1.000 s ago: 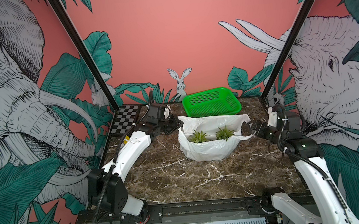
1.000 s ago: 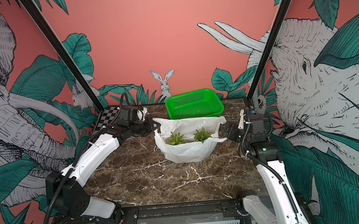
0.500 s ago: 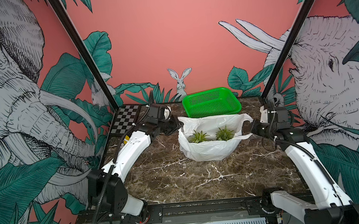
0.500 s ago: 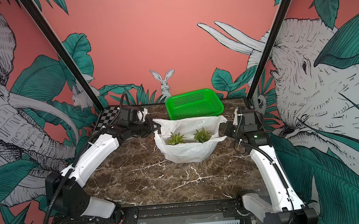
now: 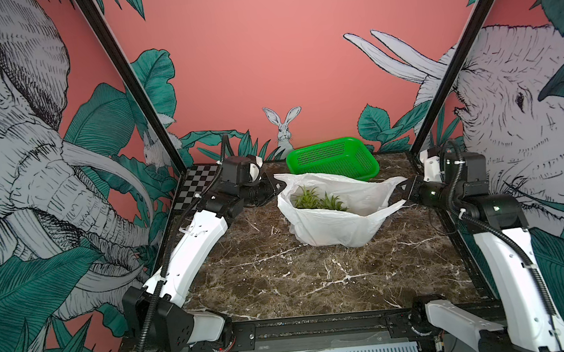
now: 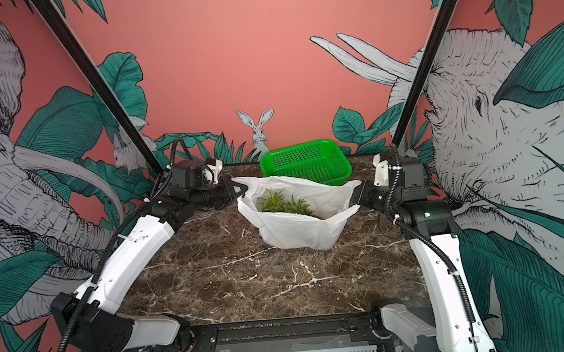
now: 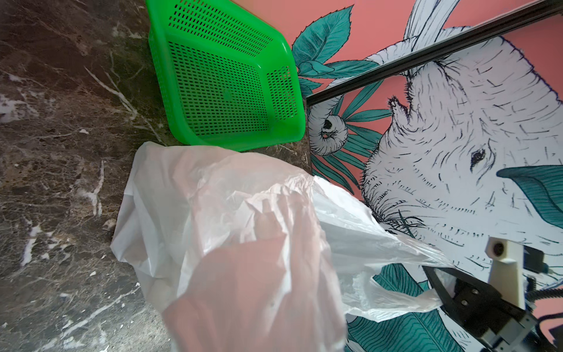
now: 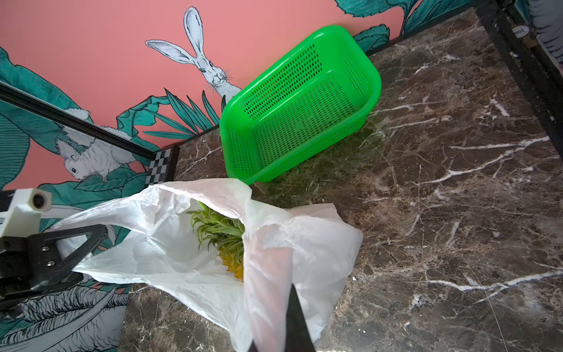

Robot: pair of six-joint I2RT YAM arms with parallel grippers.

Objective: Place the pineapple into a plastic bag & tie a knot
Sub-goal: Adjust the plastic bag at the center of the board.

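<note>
**1. Large thin white crinkly plastic carrier bag** (image 5: 333,226) (image 6: 292,230)
- It stands mouth-up on the brown marble-patterned table (image 5: 282,274).
- It is near the table's rear edge, about midway between the left and right edges.
- I see the bag's rim and handles pulled higher than a second ago, and its shape changed.
- Its two handle loops are drawn apart, one toward each side edge, and are not tied.

**2. Small pineapples with spiky green crowns** (image 5: 310,198) (image 8: 225,237)
- They lie inside the bag, further left and closer together than a second ago.
- Two crowns show in both top views.
- A yellow body shows in the right wrist view.

**3. Bright green perforated plastic basket** (image 5: 333,158) (image 8: 298,103)
- It sits at the table's rear edge against the back wall, just behind the bag.
- It has not moved.

**4. Left gripper** (image 5: 280,188) (image 6: 241,190)
- It is clamped on the bag's left handle loop, as it was a second ago.
- I note a small upward movement of this arm.

**5. Right gripper** (image 5: 403,192) (image 6: 355,194)
- This is another change I record.
- A second ago its jaws stood wide open at the bag's right handle loop.
- The jaws are now closed on that loop, and white plastic runs between the fingers in the left wrist view (image 7: 438,283).
- The arm's elbow sits higher than it did.
</note>
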